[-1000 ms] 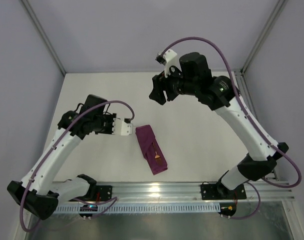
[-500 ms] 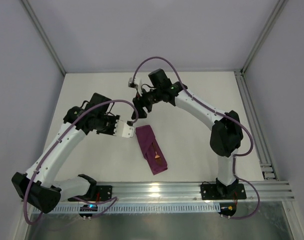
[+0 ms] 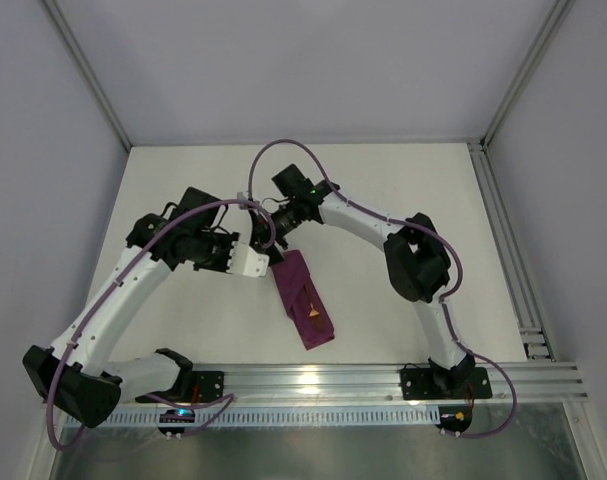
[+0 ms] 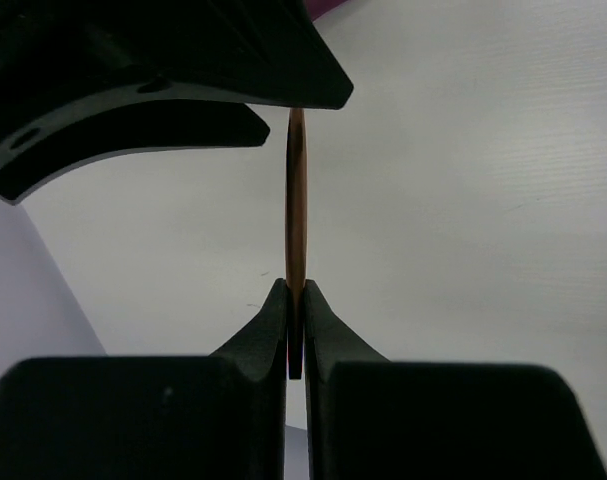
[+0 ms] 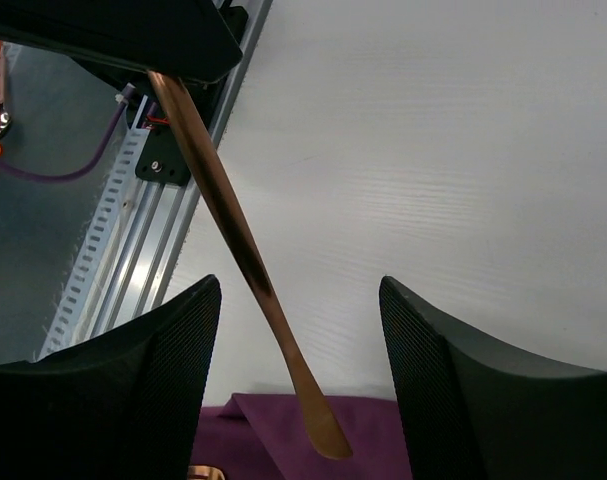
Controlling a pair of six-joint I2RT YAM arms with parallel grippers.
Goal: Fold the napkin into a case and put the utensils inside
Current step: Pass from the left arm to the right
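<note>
The left gripper [image 4: 295,300] is clamping its two black fingers tight on the knife [image 5: 233,230], a slim copper-coloured strip that is showing edge-on as a thin line in the left wrist view. In the right wrist view the knife is slanting down from the left gripper's dark body at the upper left, and its rounded free end is hanging over the top edge of the purple cloth; whether it is touching the cloth cannot be told.

The right gripper [image 5: 298,288] is standing with its jaws spread wide, one ribbed finger on each side of the knife and neither one touching it.

The case [image 3: 305,295] is lying on the white worktop [image 3: 433,180] just beside both grippers. It is showing as a narrow oblong of plain magenta-purple cloth, set on a slant, with its upper end under the grippers and its lower end pointing toward the metal rail at the near edge. A diagonal flap is crossing its middle, and the other copper utensil [image 3: 313,313] is peeking out there, too small to tell its shape
</note>
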